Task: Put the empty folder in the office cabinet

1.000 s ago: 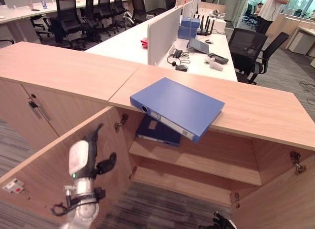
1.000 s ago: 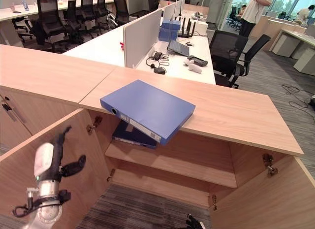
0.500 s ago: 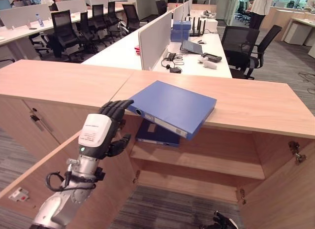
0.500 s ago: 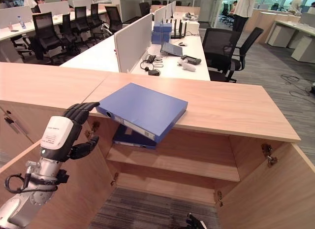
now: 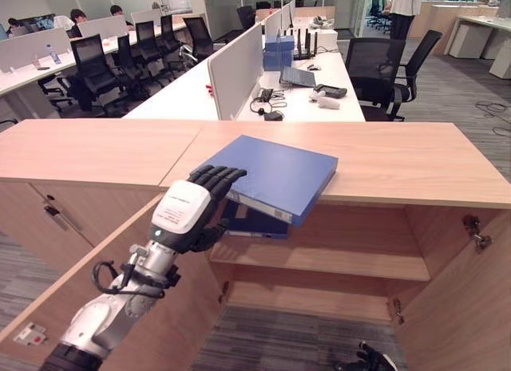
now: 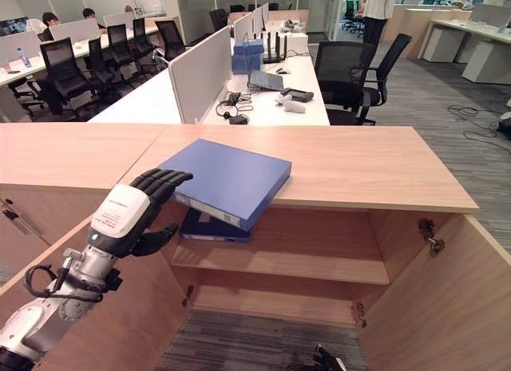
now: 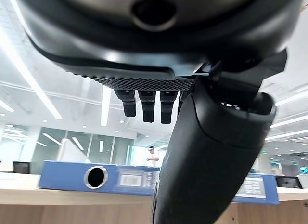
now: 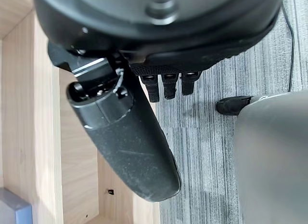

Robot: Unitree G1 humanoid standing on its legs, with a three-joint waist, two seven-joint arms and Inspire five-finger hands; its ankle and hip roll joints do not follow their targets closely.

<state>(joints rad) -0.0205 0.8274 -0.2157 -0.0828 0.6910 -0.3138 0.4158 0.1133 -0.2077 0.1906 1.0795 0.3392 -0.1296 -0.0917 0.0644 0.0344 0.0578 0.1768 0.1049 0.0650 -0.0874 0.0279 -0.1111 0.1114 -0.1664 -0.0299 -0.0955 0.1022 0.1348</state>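
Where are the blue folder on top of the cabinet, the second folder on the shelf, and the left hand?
blue folder point(image 5: 275, 173), left eye view, on its flat top cover.
second folder point(image 6: 209, 226), right eye view, on its visible front edge under the top folder.
left hand point(image 5: 185, 211), left eye view, on the white back of the hand.

2 blue folders point(image 5: 275, 175), 1 open cabinet point(image 5: 415, 159), 2 hands point(image 5: 192, 211)

You see a smooth, matt blue plastic-looking folder point(image 5: 275, 175) at frame centre, on the cabinet point(image 5: 415, 159) of pale, matt wood-grain laminate. At lower left, your left hand point(image 5: 188, 215) looks dark matt plastic. Floor: grey, rough carpet point(image 5: 295, 347).
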